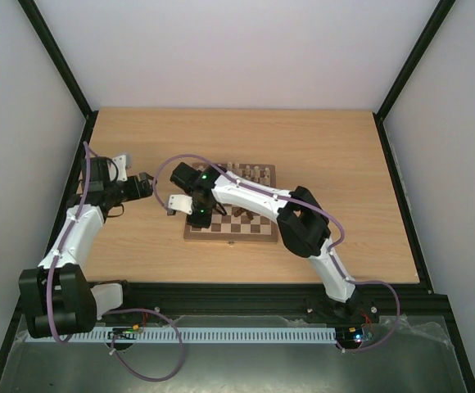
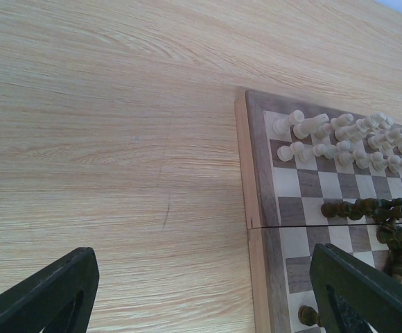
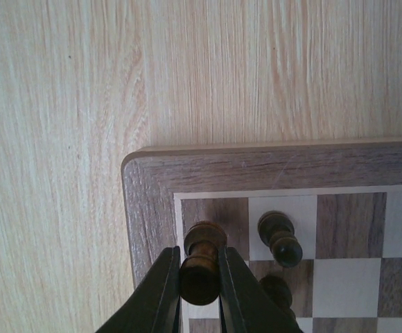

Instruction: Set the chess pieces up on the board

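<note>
The board (image 1: 250, 223) lies mid-table, seen from its corner in the right wrist view (image 3: 145, 182). My right gripper (image 3: 199, 279) is shut on a dark brown chess piece (image 3: 204, 239), held just above the dark corner square. Two more dark pieces (image 3: 280, 238) stand on the squares beside it. In the left wrist view the pale pieces (image 2: 339, 139) fill two rows at the far end of the board (image 2: 256, 208), and dark pieces (image 2: 367, 208) stand and lie nearer. My left gripper (image 2: 204, 298) hangs open over bare table left of the board, holding nothing.
The wooden table (image 1: 336, 155) is ringed by white walls and a black frame. In the top view the right arm (image 1: 303, 225) reaches across the board. The left gripper (image 1: 143, 185) sits a little left of the board's left edge.
</note>
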Available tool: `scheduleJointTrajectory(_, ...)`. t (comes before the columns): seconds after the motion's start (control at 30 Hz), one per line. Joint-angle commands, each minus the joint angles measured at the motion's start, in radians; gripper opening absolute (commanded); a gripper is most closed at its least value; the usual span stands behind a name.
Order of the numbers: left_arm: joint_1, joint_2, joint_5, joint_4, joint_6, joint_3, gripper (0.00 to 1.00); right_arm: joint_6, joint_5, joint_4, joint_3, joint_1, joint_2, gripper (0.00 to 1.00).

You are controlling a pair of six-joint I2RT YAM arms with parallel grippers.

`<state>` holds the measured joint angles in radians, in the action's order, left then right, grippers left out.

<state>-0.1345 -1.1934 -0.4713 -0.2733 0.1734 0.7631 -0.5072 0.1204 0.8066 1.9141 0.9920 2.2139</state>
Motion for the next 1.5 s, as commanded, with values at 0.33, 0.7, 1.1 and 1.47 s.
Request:
scheduleJointTrajectory(0.33,-0.013,0.032,-0.013,0.01,0.009,-0.026,0.87,0.017,-0.015,0.028,0.032,0.005,0.057,0.09)
scheduleJointTrajectory(0.7,-0.014,0.016,-0.024,0.013,0.013,-0.02,0.87,0.048,-0.019,0.049,0.101,0.004,0.036,0.31)
scheduleJointTrajectory(1.1,0.045,-0.056,-0.035,-0.097,-0.126,0.082,0.99,0.076,0.011,0.069,0.152,-0.073,-0.053,0.31)
scheduleJointTrajectory(1.47,0.224,-0.191,0.063,-0.292,-0.311,0.271,0.99,0.101,-0.052,0.032,0.069,-0.299,-0.12,0.29)
